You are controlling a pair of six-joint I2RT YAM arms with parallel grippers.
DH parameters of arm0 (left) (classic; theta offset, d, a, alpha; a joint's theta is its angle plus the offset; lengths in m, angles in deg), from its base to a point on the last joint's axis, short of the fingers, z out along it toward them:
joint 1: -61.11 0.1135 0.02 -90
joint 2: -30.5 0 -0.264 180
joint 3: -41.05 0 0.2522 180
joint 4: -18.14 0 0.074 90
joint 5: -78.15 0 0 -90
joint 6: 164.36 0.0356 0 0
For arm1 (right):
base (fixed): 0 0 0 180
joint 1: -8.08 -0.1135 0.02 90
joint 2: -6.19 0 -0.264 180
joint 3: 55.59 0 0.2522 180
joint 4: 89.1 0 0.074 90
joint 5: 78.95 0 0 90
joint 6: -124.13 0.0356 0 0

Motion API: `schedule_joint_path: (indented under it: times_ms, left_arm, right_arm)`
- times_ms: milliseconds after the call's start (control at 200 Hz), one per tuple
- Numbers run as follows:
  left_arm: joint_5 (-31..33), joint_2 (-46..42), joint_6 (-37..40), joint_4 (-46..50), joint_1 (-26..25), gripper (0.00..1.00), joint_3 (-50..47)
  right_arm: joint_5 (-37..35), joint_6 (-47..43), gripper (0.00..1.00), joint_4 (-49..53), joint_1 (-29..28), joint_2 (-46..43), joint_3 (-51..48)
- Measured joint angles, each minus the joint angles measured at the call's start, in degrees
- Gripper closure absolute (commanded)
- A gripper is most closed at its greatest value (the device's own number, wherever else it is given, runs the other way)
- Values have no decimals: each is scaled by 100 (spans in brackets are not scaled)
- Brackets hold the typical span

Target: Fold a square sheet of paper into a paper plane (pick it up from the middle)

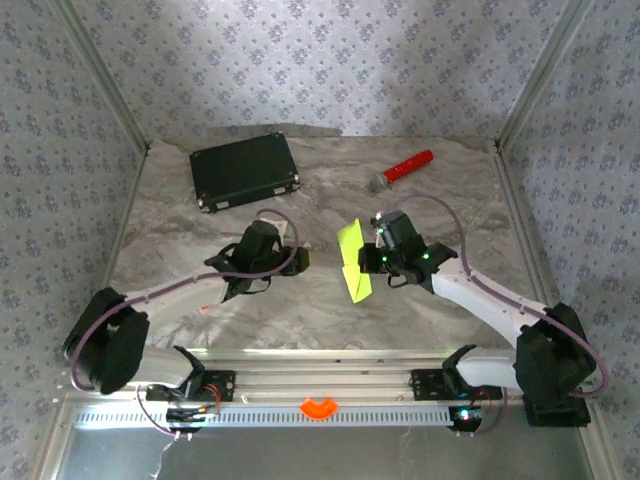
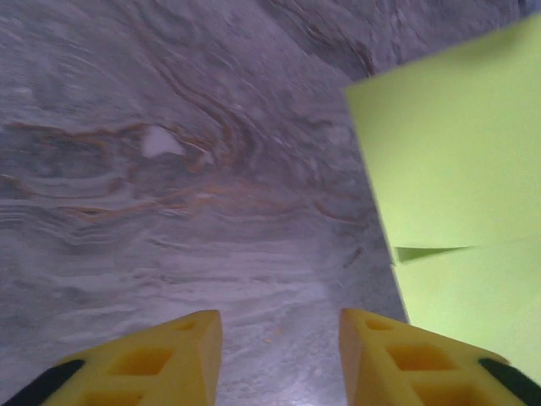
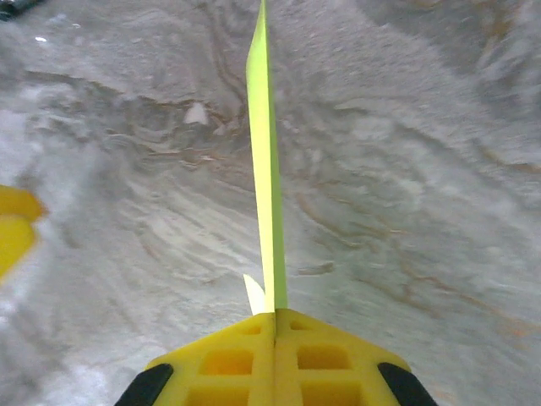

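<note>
The square sheet of paper [image 1: 353,262], lime yellow-green and folded flat, is held upright above the middle of the marble table [image 1: 470,200]. My right gripper [image 1: 375,258] is shut on its right edge. In the right wrist view the paper [image 3: 266,169] runs edge-on straight up from the shut jaws of the right gripper [image 3: 276,315]. My left gripper [image 1: 298,258] hangs just left of the paper, open and empty. In the left wrist view its yellow fingers [image 2: 372,347] stand apart over bare table, with the paper [image 2: 456,169] at the right and clear of the left gripper [image 2: 279,326].
A black case [image 1: 245,170] lies at the back left. A red-handled microphone [image 1: 404,169] lies at the back right. A small red bit [image 1: 204,310] sits near the left arm. Wallpapered walls close in the table on three sides.
</note>
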Motion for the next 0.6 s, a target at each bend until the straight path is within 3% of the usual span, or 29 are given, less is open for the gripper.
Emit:
schedule_joint_path:
  times_ms: [155,220,440,600]
  left_arm:
    - [214,-334,-229,-44,267,39,-223]
    - [337,-490,-321,-39,341,28,-339]
    - [953,-1224,-632,22,516,1,-691]
    - [1462,-1921,-691,249,669,0,-861]
  right_arm:
    - [-1320,-361,95,896,-529,13,448]
    - [-1851,-501,95,1220,-743,109,667]
    - [-3449,-699,97,2315,-1270,1115,1449]
    - [-4266,-494,97,2986,-1539,1976,1812]
